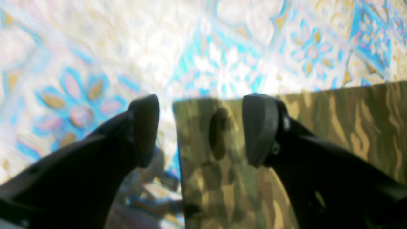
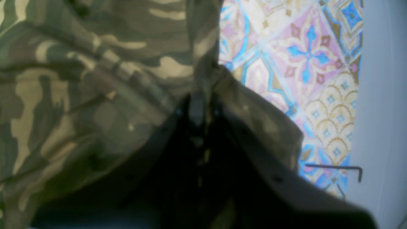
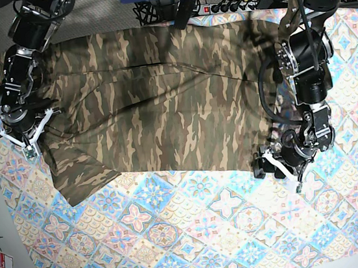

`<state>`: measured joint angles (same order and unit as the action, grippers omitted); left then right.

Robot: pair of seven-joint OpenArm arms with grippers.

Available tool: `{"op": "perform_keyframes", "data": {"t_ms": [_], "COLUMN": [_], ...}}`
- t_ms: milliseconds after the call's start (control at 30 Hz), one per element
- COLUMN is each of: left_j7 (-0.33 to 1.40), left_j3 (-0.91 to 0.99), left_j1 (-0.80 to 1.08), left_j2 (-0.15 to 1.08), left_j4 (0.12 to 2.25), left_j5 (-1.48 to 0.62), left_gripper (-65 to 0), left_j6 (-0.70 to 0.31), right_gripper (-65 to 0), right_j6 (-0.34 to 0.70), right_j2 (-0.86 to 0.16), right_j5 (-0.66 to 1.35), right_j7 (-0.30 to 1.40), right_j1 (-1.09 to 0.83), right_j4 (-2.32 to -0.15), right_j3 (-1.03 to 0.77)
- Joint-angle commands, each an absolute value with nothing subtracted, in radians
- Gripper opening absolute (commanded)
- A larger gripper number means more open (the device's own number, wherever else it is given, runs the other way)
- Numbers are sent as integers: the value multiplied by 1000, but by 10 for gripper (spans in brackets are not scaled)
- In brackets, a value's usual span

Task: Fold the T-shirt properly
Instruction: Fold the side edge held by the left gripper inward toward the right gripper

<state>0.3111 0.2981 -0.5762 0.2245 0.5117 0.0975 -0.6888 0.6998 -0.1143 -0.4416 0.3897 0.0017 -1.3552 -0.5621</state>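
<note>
While my right gripper (image 2: 197,109) pinches soft shirt (image 3: 162,103) edge, left gripper (image 1: 200,130) gapes astride its corner.

The T-shirt (image 3: 156,104) lies spread on the tablecloth (image 3: 198,236) between both arms.

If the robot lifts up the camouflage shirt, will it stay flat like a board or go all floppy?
Probably floppy. The shirt lies spread in soft creases on the tablecloth, and where the right hand pinches it, the cloth bunches and drapes. It likely sags from wherever it is held. It also looks thin, so it is probably light for its size.
</note>
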Motion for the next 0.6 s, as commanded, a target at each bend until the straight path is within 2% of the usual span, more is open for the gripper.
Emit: {"op": "perform_keyframes", "data": {"t_ms": [0, 567], "left_j7": [268, 214], "left_j3": [294, 242], "left_j1": [-596, -599], "left_j2": [232, 205], "left_j4": [529, 344], "left_j5": [82, 84], "left_gripper": [-244, -244], "left_j6": [-698, -698], "right_gripper": [-639, -639], "right_j6": [694, 694], "right_j2": [-130, -133], "right_j5": [-432, -432], "right_j7": [372, 372], "right_j1": [16, 15], "right_j4": [-1376, -1377], "right_j3": [-564, -568]}}
